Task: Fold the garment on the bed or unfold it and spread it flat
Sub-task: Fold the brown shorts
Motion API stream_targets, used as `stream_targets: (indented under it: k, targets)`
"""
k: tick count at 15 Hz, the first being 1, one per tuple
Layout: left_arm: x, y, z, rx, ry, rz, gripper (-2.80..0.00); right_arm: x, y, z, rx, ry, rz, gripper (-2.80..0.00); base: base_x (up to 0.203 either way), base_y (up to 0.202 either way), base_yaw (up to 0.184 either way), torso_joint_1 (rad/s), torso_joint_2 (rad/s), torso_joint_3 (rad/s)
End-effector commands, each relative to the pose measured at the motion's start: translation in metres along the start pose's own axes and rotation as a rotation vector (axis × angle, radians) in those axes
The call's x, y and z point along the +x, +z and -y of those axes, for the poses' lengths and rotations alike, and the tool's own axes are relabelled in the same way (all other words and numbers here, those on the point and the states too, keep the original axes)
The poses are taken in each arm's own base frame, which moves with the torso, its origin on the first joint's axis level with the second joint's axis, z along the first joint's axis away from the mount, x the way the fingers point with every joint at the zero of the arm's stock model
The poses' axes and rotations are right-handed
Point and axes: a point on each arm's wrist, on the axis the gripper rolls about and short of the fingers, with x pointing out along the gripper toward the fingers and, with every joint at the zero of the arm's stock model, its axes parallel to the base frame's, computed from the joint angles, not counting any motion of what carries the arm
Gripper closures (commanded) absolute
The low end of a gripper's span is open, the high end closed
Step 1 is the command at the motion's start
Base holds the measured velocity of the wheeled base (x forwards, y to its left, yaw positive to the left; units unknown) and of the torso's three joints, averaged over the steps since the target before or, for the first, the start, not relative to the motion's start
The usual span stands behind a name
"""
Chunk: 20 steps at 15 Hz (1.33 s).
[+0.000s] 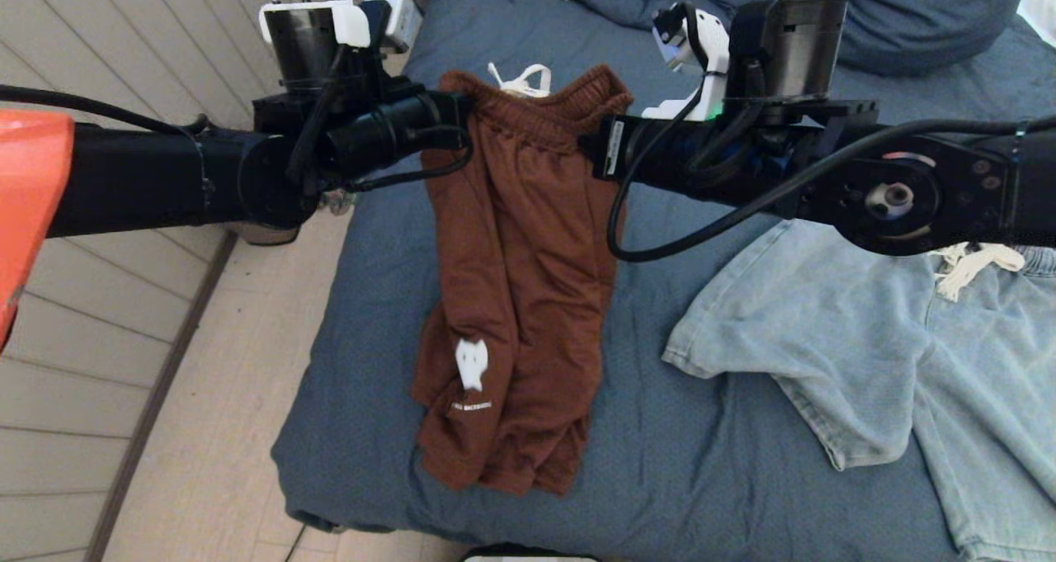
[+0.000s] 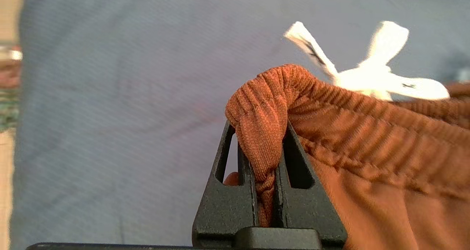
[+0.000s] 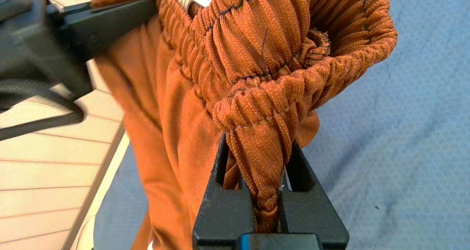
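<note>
The rust-brown shorts (image 1: 516,298) hang by the waistband over the near left part of the bed (image 1: 660,463), hems brushing the blue cover. The left gripper (image 2: 266,169) has its fingers (image 2: 224,202) clamped on one waistband end, and the right gripper (image 3: 259,191) pinches the other end, so both corners are held apart, probably to let the legs drop straight before laying them flat. A white drawstring (image 2: 371,77) sticks up at the waist. Light denim shorts (image 1: 891,356) lie spread beside them.
</note>
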Motion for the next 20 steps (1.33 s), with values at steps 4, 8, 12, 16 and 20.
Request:
stream_targets:
  k: [4, 8, 12, 16, 20]
  targets:
    - [-0.003, -0.016, -0.009, -0.012, 0.035, -0.037, 0.00, -0.004, -0.017, -0.004, -0.003, 0.011, -0.063, 0.00, 0.000, 0.000, 0.000, 0.000, 0.00, 0.000]
    - [-0.045, -0.040, -0.024, -0.009, 0.067, -0.094, 0.00, -0.025, -0.037, -0.002, -0.007, 0.039, -0.149, 0.00, 0.000, 0.000, 0.000, 0.000, 0.00, 0.000]
    - [-0.096, -0.061, -0.031, -0.009, 0.075, -0.112, 0.00, -0.043, -0.052, -0.001, -0.004, 0.067, -0.210, 0.00, 0.000, 0.000, 0.000, 0.000, 0.00, 0.000]
    - [-0.140, -0.102, -0.026, -0.018, 0.031, -0.165, 0.00, -0.058, -0.078, -0.012, -0.010, 0.111, -0.305, 0.00, 0.000, 0.000, 0.000, 0.000, 0.00, 0.000]
    - [-0.159, -0.134, -0.018, -0.026, 0.002, -0.213, 0.00, -0.065, -0.108, -0.021, -0.021, 0.139, -0.407, 0.00, 0.000, 0.000, 0.000, 0.000, 0.00, 0.000]
